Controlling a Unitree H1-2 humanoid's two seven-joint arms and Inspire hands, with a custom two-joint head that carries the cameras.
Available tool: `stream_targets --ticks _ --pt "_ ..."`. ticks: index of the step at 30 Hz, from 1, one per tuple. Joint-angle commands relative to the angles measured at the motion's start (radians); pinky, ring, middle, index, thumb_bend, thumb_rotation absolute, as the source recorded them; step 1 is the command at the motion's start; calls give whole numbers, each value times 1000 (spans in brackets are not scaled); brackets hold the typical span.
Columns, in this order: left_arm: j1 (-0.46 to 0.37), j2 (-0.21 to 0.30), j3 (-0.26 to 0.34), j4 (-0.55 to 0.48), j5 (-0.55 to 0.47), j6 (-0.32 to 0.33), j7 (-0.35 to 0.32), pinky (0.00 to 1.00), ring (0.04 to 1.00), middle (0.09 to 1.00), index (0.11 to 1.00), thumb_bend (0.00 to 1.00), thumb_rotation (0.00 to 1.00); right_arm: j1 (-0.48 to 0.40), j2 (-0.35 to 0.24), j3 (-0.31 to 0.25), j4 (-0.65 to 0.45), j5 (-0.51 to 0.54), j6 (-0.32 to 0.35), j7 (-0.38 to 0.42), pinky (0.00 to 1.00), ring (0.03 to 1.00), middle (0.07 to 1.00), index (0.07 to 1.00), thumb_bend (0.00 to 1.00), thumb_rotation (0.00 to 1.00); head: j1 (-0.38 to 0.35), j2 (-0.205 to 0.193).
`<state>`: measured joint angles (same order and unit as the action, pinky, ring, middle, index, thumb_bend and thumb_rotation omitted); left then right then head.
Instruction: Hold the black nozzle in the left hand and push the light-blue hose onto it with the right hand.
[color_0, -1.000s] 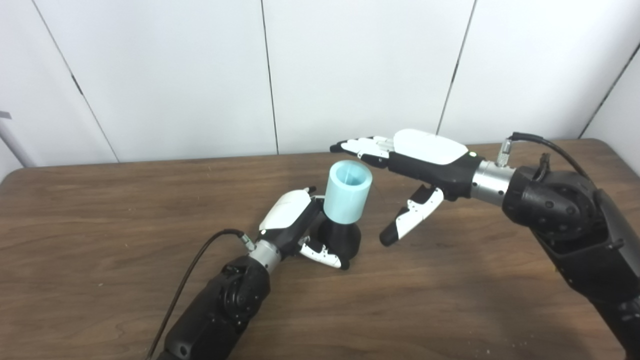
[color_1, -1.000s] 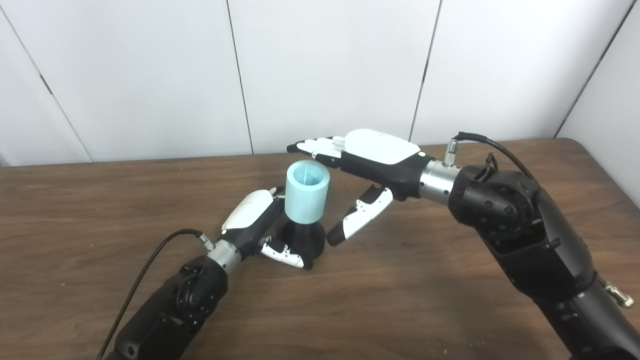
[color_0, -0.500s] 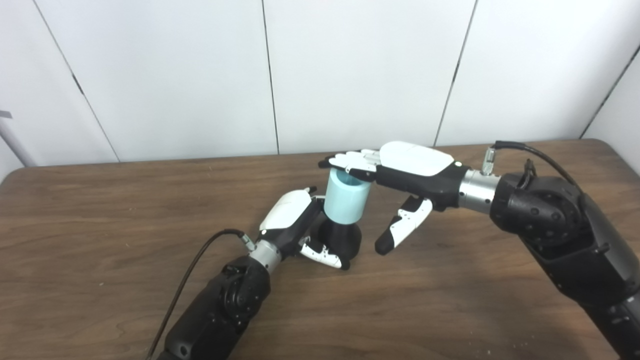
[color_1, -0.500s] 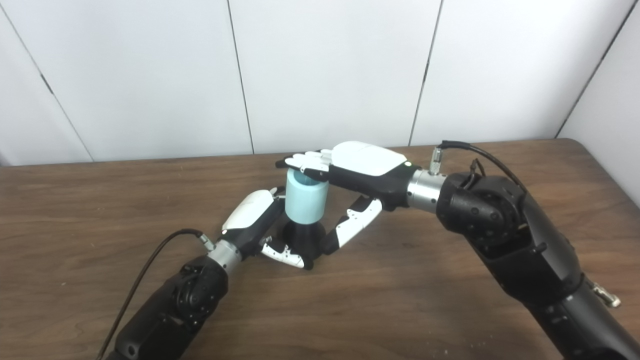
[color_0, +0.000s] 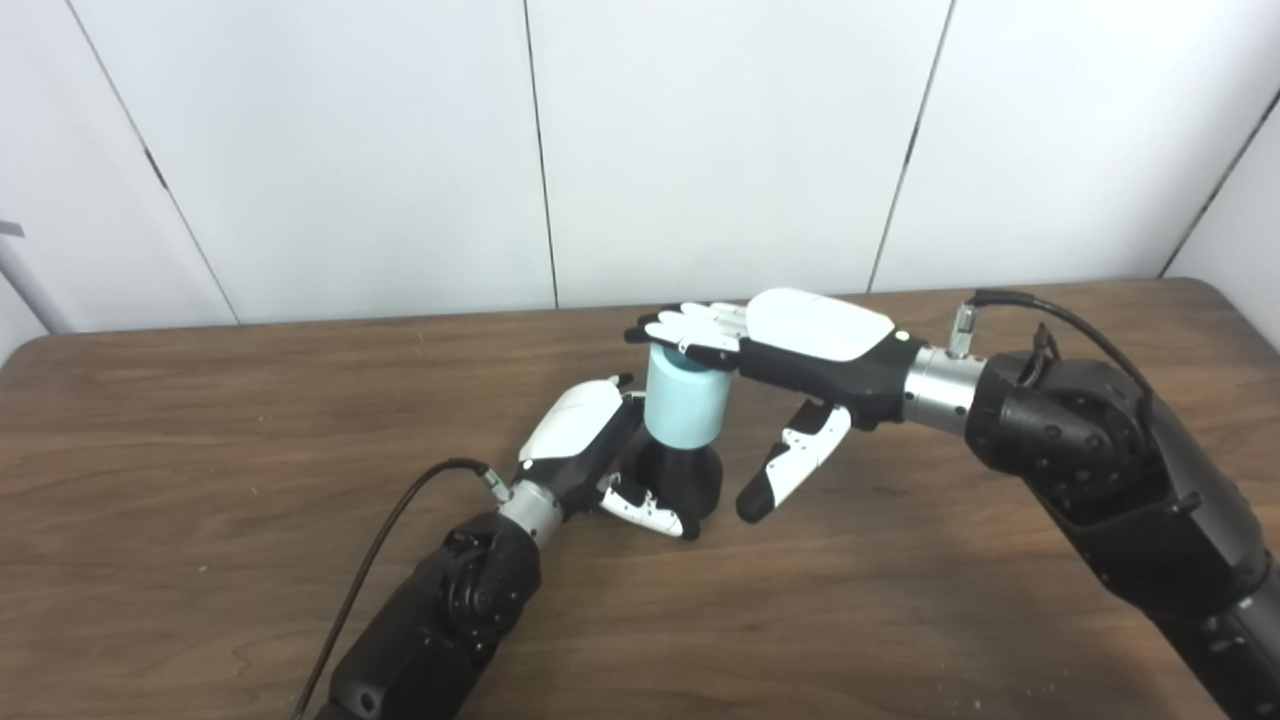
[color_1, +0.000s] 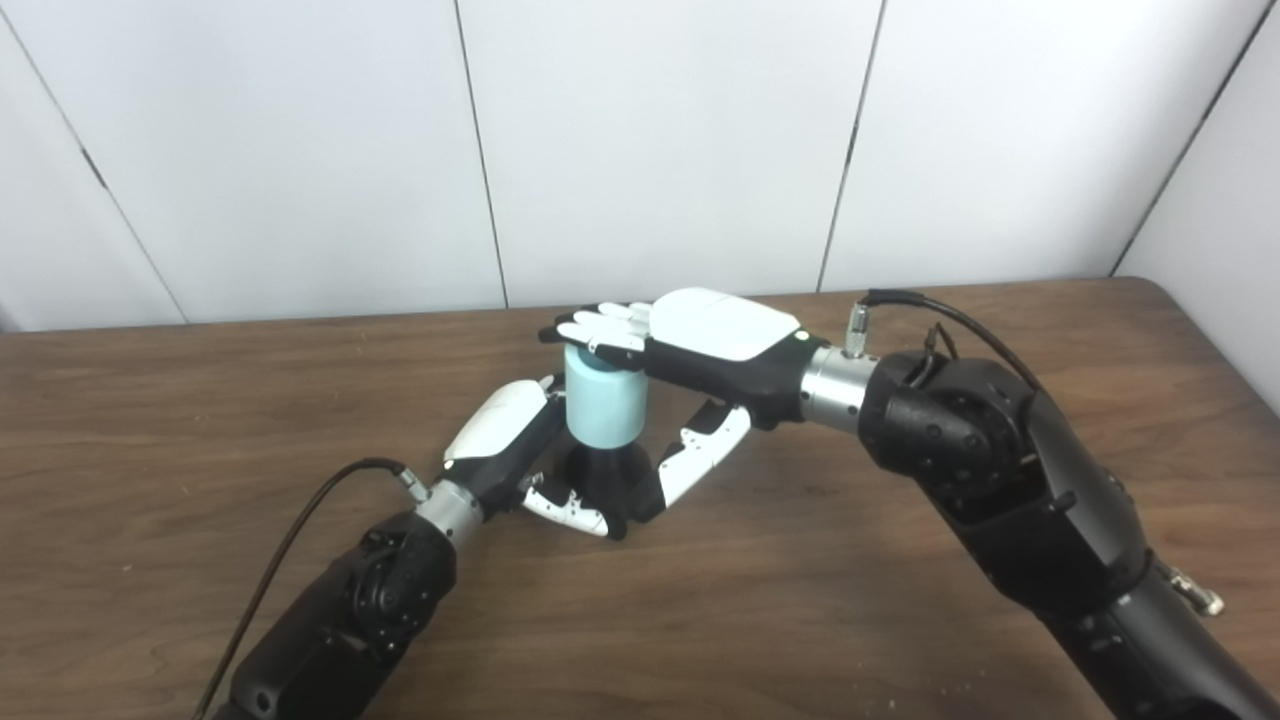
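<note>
The black nozzle stands upright on the wooden table. My left hand is shut around its base. The light-blue hose is a short tube sitting upright on the nozzle's top. My right hand is open and flat, palm down, with its fingers lying over the hose's top opening. Its thumb hangs down to the right of the nozzle, apart from it. The same scene shows in the right eye view, with the hose under the right hand.
A white panelled wall runs behind the table's far edge. A black cable loops from my left wrist over the table. The table's right corner lies behind my right arm.
My right hand moved left from beside the hose until its flat fingers covered the hose's top. The hose still sits on the nozzle. My left hand kept its hold.
</note>
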<state>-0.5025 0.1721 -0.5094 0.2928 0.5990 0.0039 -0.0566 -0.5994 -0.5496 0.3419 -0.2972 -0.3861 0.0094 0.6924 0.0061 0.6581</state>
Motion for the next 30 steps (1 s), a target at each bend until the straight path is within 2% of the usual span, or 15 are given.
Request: stream_targets --ticks 1,13,23,30 --pt "30 16 -23 53 37 60 -70 1000 653 484 488 525 0 -9 -18 31 18 -1 -57 31 1000 1000 1000 1000 887 951 2 1" --pt "30 21 -18 47 33 61 -73 1000 653 484 488 525 0 -12 -45 82 31 -30 -182 37 1000 1000 1000 1000 906 981 9 9" --pt "28 27 -12 50 26 55 -73 1000 653 483 489 525 0 1 -64 91 43 -45 -119 64 1000 1000 1000 991 908 958 9 16" --pt "29 33 -6 41 21 53 -80 1000 652 485 488 525 0 18 -76 102 10 -71 -67 78 1000 1000 1000 979 898 951 9 20"
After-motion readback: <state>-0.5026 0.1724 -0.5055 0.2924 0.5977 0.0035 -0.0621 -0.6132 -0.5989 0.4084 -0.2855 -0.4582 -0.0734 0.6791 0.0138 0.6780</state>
